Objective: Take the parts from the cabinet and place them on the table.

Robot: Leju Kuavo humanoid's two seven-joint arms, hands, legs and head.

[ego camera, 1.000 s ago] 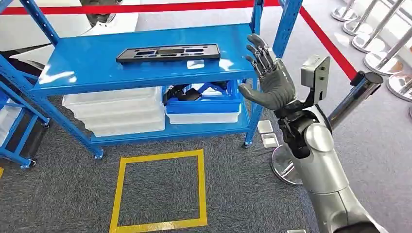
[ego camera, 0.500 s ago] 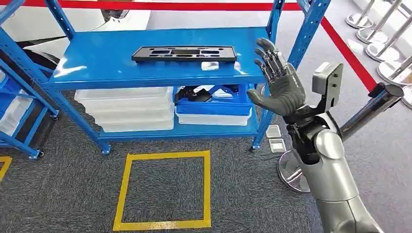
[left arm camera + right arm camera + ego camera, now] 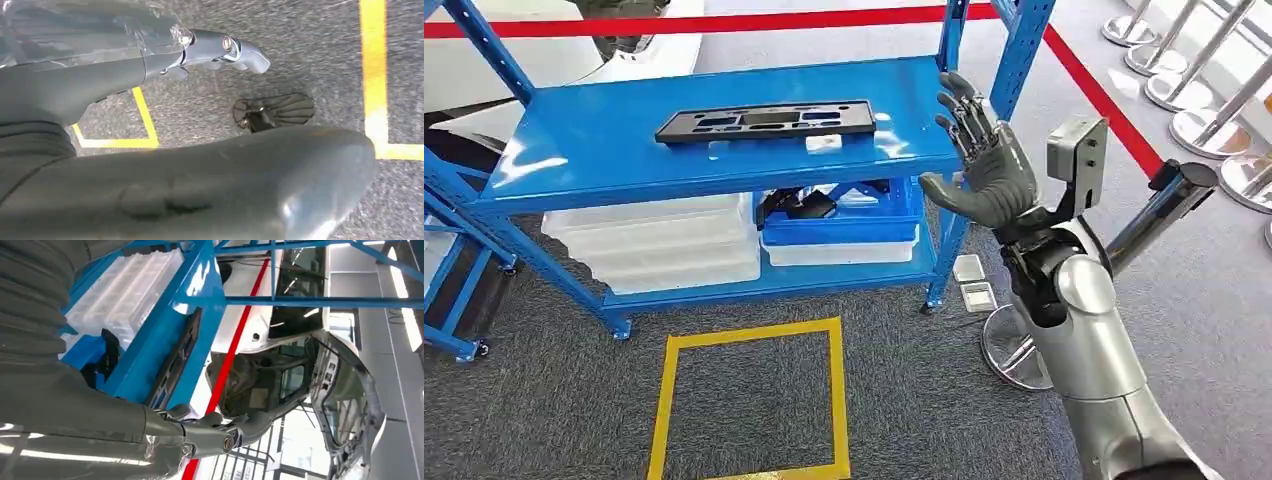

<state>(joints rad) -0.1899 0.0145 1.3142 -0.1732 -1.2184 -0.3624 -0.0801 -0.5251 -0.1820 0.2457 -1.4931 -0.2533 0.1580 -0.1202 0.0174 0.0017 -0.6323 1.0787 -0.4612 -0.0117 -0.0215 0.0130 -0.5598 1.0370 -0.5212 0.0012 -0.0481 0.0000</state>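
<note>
A flat black part with cut-outs lies on the top board of the blue cabinet, with a small patch of reflected light just in front of it. My right hand is raised at the board's right end, fingers spread, holding nothing and apart from the part. In the right wrist view its fingers stretch out past the black part on the blue board. My left hand hangs over the grey carpet with its fingers extended and nothing in it.
On the lower shelf sit stacked clear bins and a blue crate with black parts. A yellow taped square marks the carpet in front. A silver stanchion and round bases stand right of my arm. Another blue rack is at left.
The whole picture swung right and then back left, so the camera moved. My right hand keeps the same spread pose at the shelf's right end.
</note>
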